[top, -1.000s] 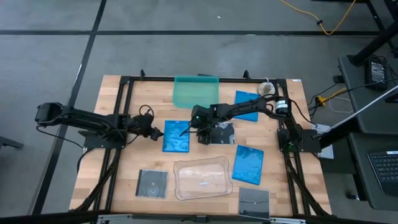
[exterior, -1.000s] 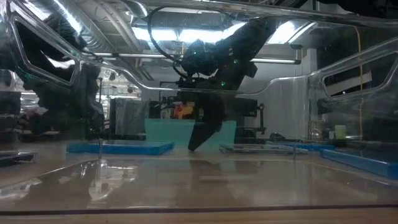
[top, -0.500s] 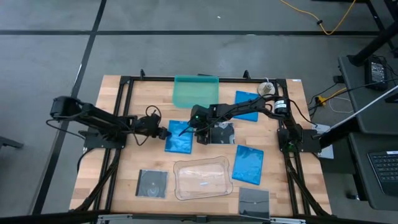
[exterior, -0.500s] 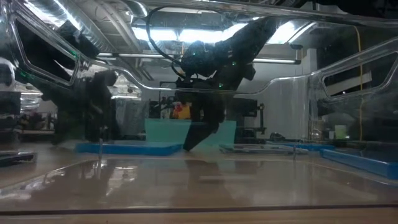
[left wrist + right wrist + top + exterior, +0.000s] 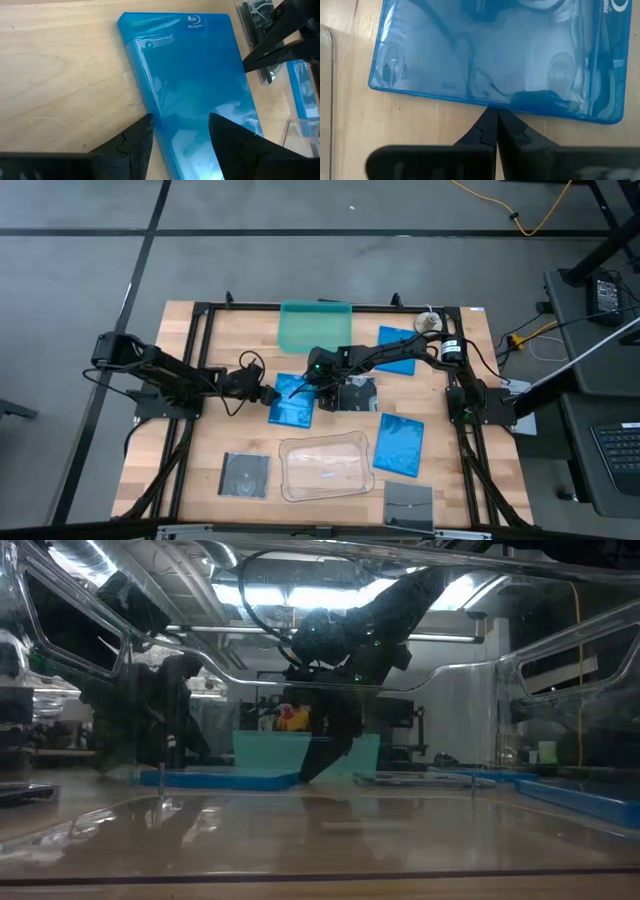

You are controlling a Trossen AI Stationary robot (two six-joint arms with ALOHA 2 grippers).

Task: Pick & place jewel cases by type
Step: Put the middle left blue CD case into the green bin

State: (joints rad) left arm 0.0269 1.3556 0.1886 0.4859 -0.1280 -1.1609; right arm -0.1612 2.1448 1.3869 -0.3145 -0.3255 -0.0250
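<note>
A bright blue jewel case (image 5: 291, 402) lies flat on the table's middle between my two grippers. My left gripper (image 5: 263, 392) is open at its left long edge: in the left wrist view (image 5: 181, 120) one finger stands over the wood and the other over the case's top face. My right gripper (image 5: 304, 387) is shut and slants down from the far right. Its tips are at the case's right long edge (image 5: 492, 106). A dark grey square case (image 5: 356, 393) lies right of them. Two more blue cases (image 5: 398, 348) (image 5: 400, 445) and two grey ones (image 5: 245, 475) (image 5: 408, 505) lie flat elsewhere. My left gripper has one fingertip (image 5: 148, 120) right at the blue case's left long edge (image 5: 142, 100) and the other above its top face; I cannot tell whether either touches it. My right gripper's shut fingertips (image 5: 490, 116) meet the case's right long edge (image 5: 243, 62), slanting down from the far right. The case lies flat on the table.
The teal tray (image 5: 315, 327) stands at the far edge and the clear rounded tray (image 5: 325, 467) near the front, just below the blue case. A dark metal frame (image 5: 200, 315) borders the table. Bare wood shows at the near left (image 5: 180, 470).
My left gripper has moved toward the table's right, up to the blue case's left edge. The case has slid a little to the right and turned slightly, ending against my right gripper's shut tips. The right arm has barely moved.
</note>
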